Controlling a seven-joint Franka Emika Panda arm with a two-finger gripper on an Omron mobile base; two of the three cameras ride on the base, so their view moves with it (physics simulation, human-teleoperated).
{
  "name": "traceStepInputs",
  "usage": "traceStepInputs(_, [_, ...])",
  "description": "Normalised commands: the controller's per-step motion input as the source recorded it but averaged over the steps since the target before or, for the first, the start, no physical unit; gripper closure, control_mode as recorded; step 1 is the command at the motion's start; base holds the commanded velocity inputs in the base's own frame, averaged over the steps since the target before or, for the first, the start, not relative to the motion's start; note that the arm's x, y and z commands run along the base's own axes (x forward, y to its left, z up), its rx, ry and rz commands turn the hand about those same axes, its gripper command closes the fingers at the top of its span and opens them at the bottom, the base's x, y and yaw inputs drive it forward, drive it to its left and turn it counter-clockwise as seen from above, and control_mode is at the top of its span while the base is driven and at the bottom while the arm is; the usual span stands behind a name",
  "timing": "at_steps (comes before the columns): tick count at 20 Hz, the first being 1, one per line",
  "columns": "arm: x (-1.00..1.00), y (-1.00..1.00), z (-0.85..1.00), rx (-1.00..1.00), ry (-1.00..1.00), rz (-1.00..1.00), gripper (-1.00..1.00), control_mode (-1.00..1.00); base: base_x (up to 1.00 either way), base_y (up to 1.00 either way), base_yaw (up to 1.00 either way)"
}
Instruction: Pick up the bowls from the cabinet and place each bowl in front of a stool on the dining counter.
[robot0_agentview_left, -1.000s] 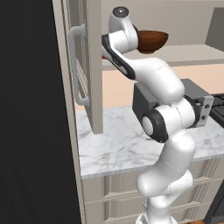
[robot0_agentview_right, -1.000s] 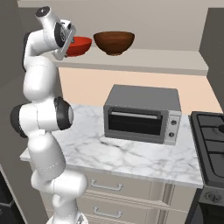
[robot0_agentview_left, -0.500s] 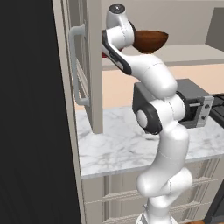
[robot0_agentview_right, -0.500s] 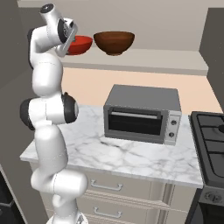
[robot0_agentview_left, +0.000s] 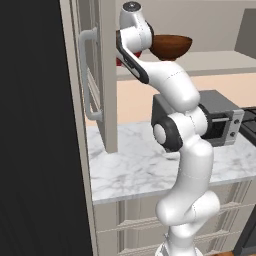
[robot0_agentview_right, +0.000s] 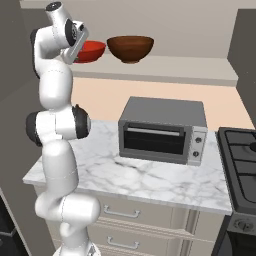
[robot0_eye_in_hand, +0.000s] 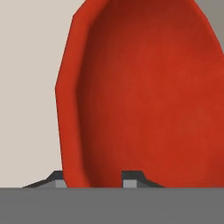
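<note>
Fingers (robot0_eye_in_hand: 131, 177) of my gripper (robot0_eye_in_hand: 94, 179) straddle the red bowl's (robot0_eye_in_hand: 148, 96) rim, one inside, one outside, clamped on it on the cabinet shelf (robot0_agentview_right: 165, 67).

One base camera stands behind the arm on its left, looking forward past the open cabinet door (robot0_agentview_left: 97, 75). The other stands behind on its right, facing the shelf (robot0_agentview_right: 165, 67) squarely. Both share the marble table (robot0_agentview_right: 150, 175), the microwave (robot0_agentview_right: 162, 131) and the brown bowl (robot0_agentview_right: 130, 47). The hand camera sits tight against the red bowl (robot0_eye_in_hand: 144, 96), its rim between the fingertips (robot0_eye_in_hand: 131, 177).
</note>
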Motion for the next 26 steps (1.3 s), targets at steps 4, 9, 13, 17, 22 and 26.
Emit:
traceStepInputs(4, [0.00, 0.06, -0.15, 0.03, -0.02, 0.00, 1.00, -1.00, 0.00, 0.00, 0.00])
traceStepInputs(9, [-0.10, 0.01, -0.13, 0.01, -0.12, 0.00, 1.00, -1.00, 0.00, 0.00, 0.00])
traceStepInputs(13, [-0.25, 0.00, -0.14, 0.00, -0.31, 0.00, 1.00, -1.00, 0.00, 0.00, 0.00])
traceStepInputs(17, [-0.24, 0.00, -0.06, 0.00, -0.24, 0.00, 1.00, -1.00, 0.00, 0.00, 0.00])
traceStepInputs(22, [-0.38, -0.07, 0.00, 0.00, -0.11, 0.00, 1.00, -1.00, 0.00, 0.00, 0.00])
traceStepInputs(26, [-0.74, -0.31, 0.00, 0.00, 0.00, 0.00, 1.00, -1.00, 0.00, 0.00, 0.00])
